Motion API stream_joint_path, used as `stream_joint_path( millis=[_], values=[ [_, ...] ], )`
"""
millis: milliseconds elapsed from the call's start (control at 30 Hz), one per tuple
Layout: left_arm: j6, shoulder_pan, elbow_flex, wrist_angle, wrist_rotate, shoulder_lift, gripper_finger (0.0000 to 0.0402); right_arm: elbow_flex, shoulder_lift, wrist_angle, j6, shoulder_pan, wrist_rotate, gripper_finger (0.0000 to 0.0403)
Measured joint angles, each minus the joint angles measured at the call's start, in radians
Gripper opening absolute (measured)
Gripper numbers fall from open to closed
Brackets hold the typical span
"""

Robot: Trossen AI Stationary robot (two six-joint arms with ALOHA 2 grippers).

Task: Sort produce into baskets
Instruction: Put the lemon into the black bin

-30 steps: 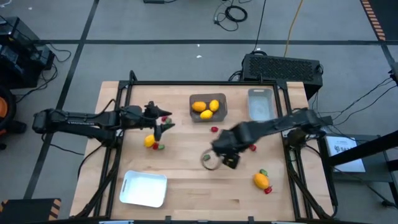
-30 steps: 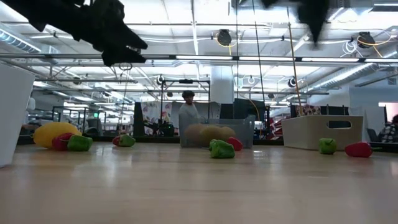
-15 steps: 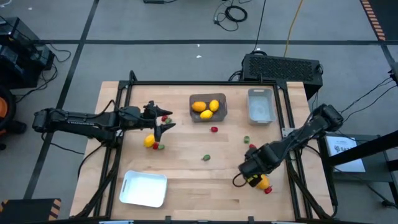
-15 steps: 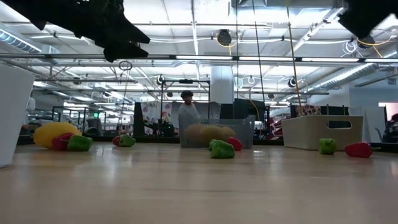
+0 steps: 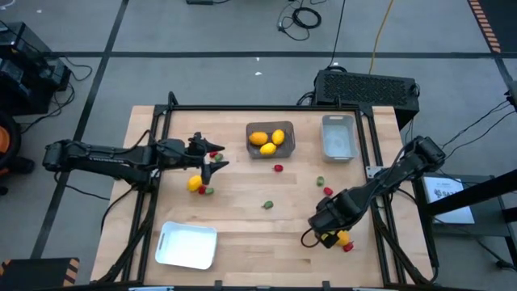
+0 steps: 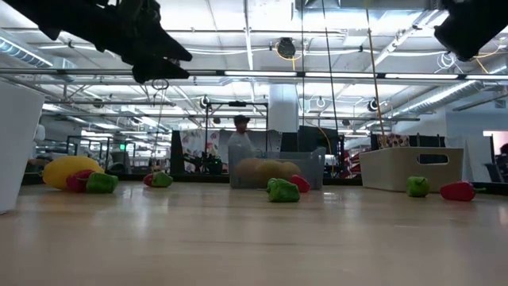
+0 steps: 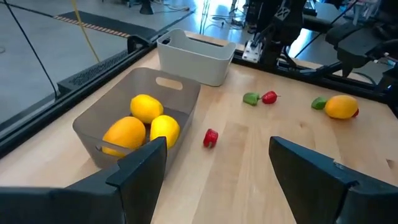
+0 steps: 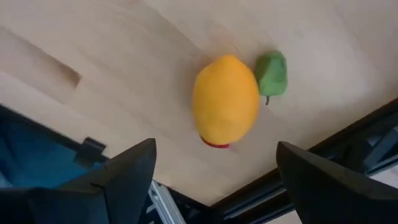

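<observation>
Right wrist view. Orange fruit (image 8: 225, 101) at frame centre, lying on pale wooden desk (image 8: 124, 43). Small green piece (image 8: 272, 74) touching its upper-right side; sliver of red piece (image 8: 214, 144) showing beneath its lower edge. Two dark fingers (image 8: 127, 169) of right gripper (image 8: 217, 180) at lower left and lower right, spread wide, fruit between them, untouched.

Dark jointed arms, black wedge-shaped fingers (image 7: 311, 177)

No readable text, label, brand, number or sign anywhere. White sheet (image 5: 447, 192) beside the counter's right edge carries dark printing, too small to make out. Distant green-lit sign (image 6: 121, 146) in the room behind, illegible too.
</observation>
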Motion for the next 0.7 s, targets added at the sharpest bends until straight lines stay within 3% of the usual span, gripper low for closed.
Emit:
stream_joint_path(
  millis=[700],
  values=[
    [0.026, 0.000, 0.000, -0.033, -0.030, 0.002, 0.0290, -0.002, 0.193, 0.029, -0.190, 0.004, -0.017, 0.0332]
  ],
)
